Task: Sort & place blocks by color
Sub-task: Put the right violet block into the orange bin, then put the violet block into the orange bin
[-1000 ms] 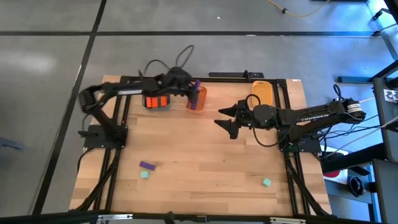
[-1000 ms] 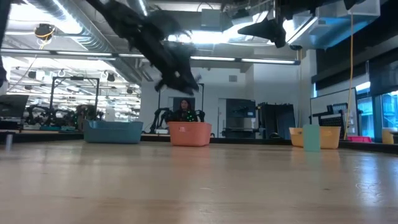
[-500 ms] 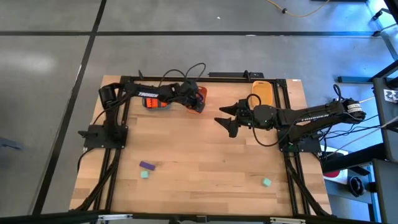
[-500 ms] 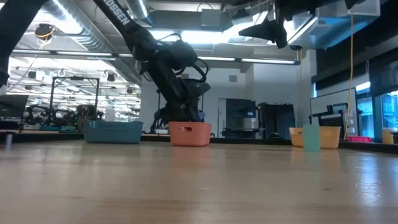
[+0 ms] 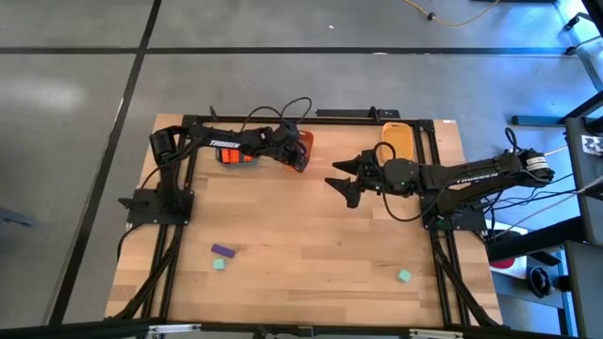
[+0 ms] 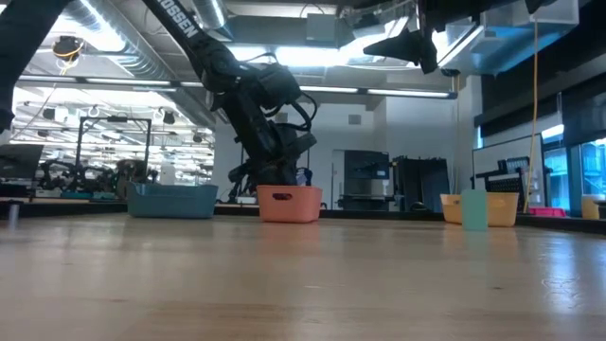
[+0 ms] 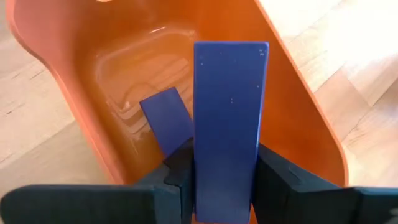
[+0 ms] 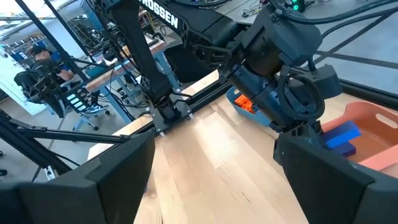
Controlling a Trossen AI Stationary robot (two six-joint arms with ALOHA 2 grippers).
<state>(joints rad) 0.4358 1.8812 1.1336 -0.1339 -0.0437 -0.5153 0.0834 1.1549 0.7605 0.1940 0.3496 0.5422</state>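
Note:
My left gripper (image 5: pixel 290 151) reaches into the orange tray (image 5: pixel 300 149) near the table's far edge and is shut on a purple brick (image 7: pixel 229 124). A second purple brick (image 7: pixel 166 118) lies flat on that tray's floor. Orange-red bricks (image 5: pixel 236 155) lie in the blue-grey tray (image 6: pixel 175 200). On the near part of the table lie a purple brick (image 5: pixel 222 250), a mint-green cube (image 5: pixel 219 265) beside it, and another mint cube (image 5: pixel 403 276) to the right. My right gripper (image 5: pixel 337 177) hovers open, high above the table's middle. My left gripper pinches the purple brick between its two fingers (image 7: pixel 180 177), which press on its two long sides near one end (image 7: pixel 227 186). The brick runs on along the fingers past their tips. The fingers slant down from the table's left. The brick's free end (image 7: pixel 230 53) hangs over the tray's inside.
A yellow tray (image 5: pixel 398 141) sits at the far right, right of the orange one. The black frame rails (image 5: pixel 311 119) run along the table's far edge and sides. Bare wood (image 5: pixel 311 235) lies between the trays and the loose blocks.
My left arm has come down from above the orange tray and tipped forward, carrying the purple brick into the tray's opening. It has kept almost still for the last half second. My right gripper has stayed where it was.

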